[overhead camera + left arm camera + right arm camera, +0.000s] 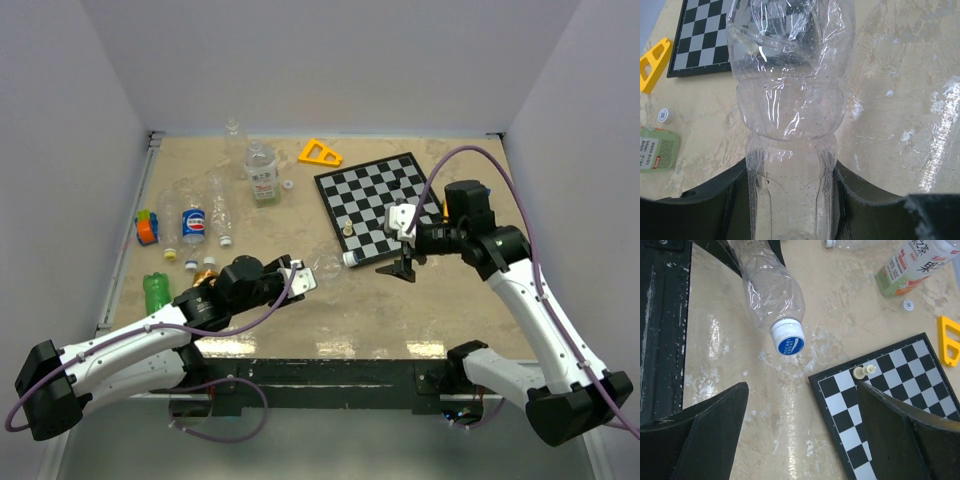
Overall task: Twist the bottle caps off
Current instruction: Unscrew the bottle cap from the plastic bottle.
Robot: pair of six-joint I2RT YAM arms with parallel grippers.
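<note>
A lab-style robot test cell is suggested, probably, by plain white walls enclosing a beige table.

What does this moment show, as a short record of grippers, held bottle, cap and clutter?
left gripper: shut on clear bottle, around its body
right gripper: open, near the cap, touching nothing
cap state: white-and-blue, on the bottle neck
clutter: chessboard with one pale chess piece; loose white cap beside labelled bottle

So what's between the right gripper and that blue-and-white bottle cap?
Only bare table, as the right wrist view shows. The right gripper is open near the cap.
</note>
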